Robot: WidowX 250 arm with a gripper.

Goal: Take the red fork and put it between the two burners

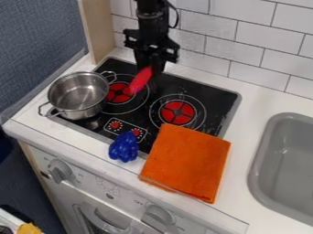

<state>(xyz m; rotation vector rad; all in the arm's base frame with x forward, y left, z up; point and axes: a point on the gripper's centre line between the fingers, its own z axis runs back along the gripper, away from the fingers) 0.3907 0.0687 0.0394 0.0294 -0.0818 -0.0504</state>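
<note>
Camera view: pincer (149, 68) grips red fork (140, 80); small print (148, 204) marks oven panel (125, 197).

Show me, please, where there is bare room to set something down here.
Bare counter lies between the orange cloth and the sink, and runs back beside the stove to the tiled wall. Crowded: the stove's left and front, with pot, blue object and cloth; the gripper holds the red fork over its back.
</note>
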